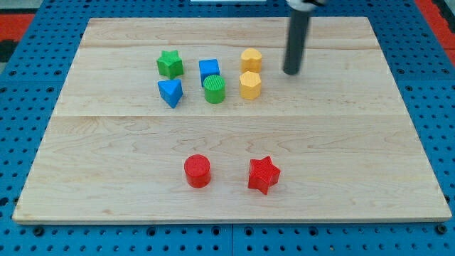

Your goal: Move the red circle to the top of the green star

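Pale wood forms the worktop [234, 135], a planked board lying on a blue perforated base [28, 85]. In the single camera view, eight blocks stand on it in two groups. The upper group sits toward the view's top, left of centre: a green star [170, 63] at the group's left, a blue triangle-like block [170, 92] just below it, a blue cube [209, 69] to the star's right, a green cylinder [214, 89] just below that cube and close to touching it, and two yellow blocks, the heart-like upper yellow block [250, 60] and the hexagon-like lower yellow block [249, 84], stacked in line and nearly touching at the group's right. The lower group lies toward the view's bottom: the red circle [197, 171], a short upright cylinder, and a red star [264, 175] to its right, the two apart from each other. The red circle is well apart from the green star, far below it and slightly to its right. The dark rod descends from the view's top edge; my tip [291, 72] is moving just to the right of the yellow pair, touching no block, well apart from the red circle. No gripper is fitted, so there is nothing released or clenched to report.
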